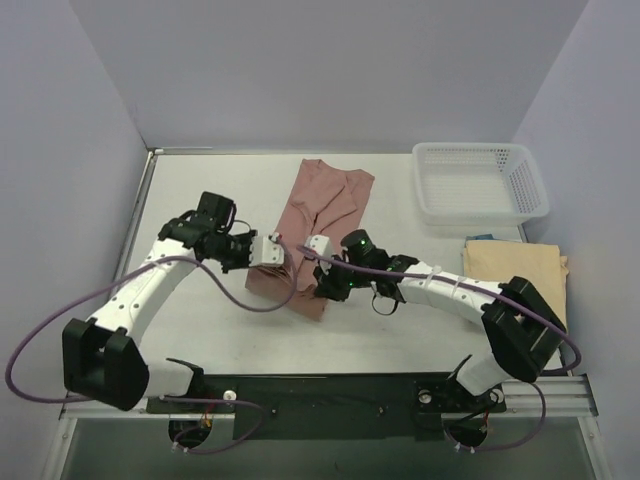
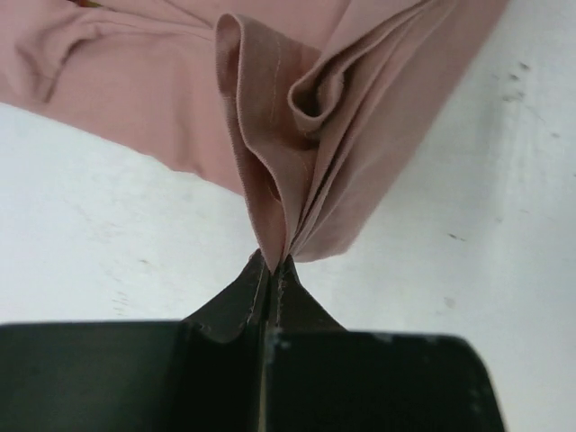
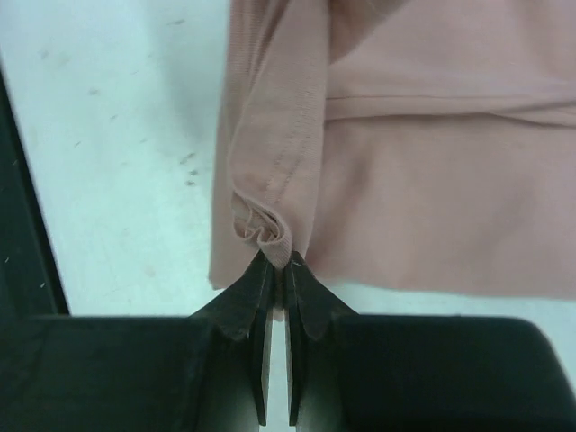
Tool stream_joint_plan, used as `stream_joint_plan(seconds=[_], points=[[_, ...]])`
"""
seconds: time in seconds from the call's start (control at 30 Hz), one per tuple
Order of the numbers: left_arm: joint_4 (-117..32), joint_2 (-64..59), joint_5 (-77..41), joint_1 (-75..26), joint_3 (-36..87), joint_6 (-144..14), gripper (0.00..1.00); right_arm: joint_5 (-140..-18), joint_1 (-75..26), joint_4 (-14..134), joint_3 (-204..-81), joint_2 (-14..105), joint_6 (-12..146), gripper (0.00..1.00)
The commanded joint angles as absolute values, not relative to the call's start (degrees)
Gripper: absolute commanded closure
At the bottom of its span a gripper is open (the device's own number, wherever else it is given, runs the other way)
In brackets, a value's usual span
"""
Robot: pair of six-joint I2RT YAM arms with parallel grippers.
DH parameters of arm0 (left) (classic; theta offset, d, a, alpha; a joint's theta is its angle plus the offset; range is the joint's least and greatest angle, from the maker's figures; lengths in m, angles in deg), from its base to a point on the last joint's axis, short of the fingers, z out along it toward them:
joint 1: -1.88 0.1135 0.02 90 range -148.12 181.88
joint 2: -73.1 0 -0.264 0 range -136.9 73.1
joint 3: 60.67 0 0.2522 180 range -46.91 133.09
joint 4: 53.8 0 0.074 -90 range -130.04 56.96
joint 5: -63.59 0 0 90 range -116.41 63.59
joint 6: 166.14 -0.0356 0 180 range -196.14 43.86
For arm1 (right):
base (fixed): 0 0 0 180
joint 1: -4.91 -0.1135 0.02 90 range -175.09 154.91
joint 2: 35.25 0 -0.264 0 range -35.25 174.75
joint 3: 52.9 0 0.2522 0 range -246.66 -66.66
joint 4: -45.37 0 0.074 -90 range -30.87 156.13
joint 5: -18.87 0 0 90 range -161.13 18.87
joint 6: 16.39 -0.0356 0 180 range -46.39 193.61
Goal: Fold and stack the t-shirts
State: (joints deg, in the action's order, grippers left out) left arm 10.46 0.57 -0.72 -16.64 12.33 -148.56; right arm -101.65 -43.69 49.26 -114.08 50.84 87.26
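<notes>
The left fingers (image 1: 281, 248) are closed tight, with a bunched corner of the pink t-shirt (image 1: 325, 200) nipped between the tips. In the left wrist view several layers of cloth rise in folds straight ahead of these fingers (image 2: 271, 266), and the rest of the shirt (image 2: 135, 81) spreads away ahead and to their left over the desk (image 2: 108, 234).

Just to the right, the right fingers (image 1: 308, 251) are also closed, pinching a small gathered knot of hem. In the right wrist view the knot sits right at the tips (image 3: 281, 265), while the shirt's body (image 3: 432, 180) lies flat ahead of them and to their right.

The two pairs of tips are close together over the shirt's near end, with most of the cloth stretching away beyond them.

The step in hand looks like a fold of the near end. To do it well, both arms should probably rise together and keep level so the layers do not slip out. The held edge then wants carrying over the far part and laying down squarely. The left grip takes in many layers, so a loose one may drop.

Well to the right of the right fingers lies the tan t-shirt (image 1: 515, 265), with the white basket (image 1: 470, 150) beyond it.
</notes>
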Motion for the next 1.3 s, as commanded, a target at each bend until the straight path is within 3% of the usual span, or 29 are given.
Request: stream_joint_plan(seconds=[0.0, 0.37, 0.67, 0.83, 0.87, 0.93, 0.97, 1.0, 1.13, 1.27], points=[[7.60, -9.83, -2.32, -17.54, 23.46, -140.82, 1.00, -104.61, -35.80, 46.65, -117.46, 52.19, 79.16, 1.00], [1.90, -32.96, -6.46, -17.63, 42.20, -141.70, 1.00, -108.30, -23.31, 51.92, -131.60, 65.73, 82.13, 1.00], [-2.41, -38.87, -6.46, -17.37, 43.62, -141.26, 1.00, -104.97, -21.81, 55.87, -136.79, 72.33, 78.98, 1.00], [-6.01, -40.45, -7.07, -17.28, 42.04, -139.86, 1.00, -97.16, -21.55, 57.55, -137.33, 74.17, 75.81, 1.00], [-6.98, -40.63, -6.64, -17.37, 41.25, -139.33, 1.00, -95.66, -21.37, 57.20, -137.15, 74.26, 75.11, 0.94], [-10.48, -40.89, -7.33, -17.63, 39.67, -136.45, 0.54, -93.47, -20.93, 57.37, -137.59, 74.96, 74.06, 0.81], [-11.90, -40.80, -8.56, -17.72, 39.14, -135.39, 0.47, -92.06, -20.41, 57.63, -138.20, 75.49, 73.62, 0.78], [-14.87, -40.72, -9.44, -17.72, 38.70, -132.76, 0.34, -89.69, -19.97, 57.98, -138.55, 75.76, 71.35, 0.75], [-20.43, -40.19, -15.86, -16.75, 41.58, -126.17, 0.30, -79.32, -16.72, 60.71, -140.23, 73.14, 66.14, 0.70], [-22.03, -37.74, -20.08, -14.03, 45.62, -119.83, 0.32, -82.88, -17.15, 51.06, -132.43, 64.72, 71.92, 0.70]])
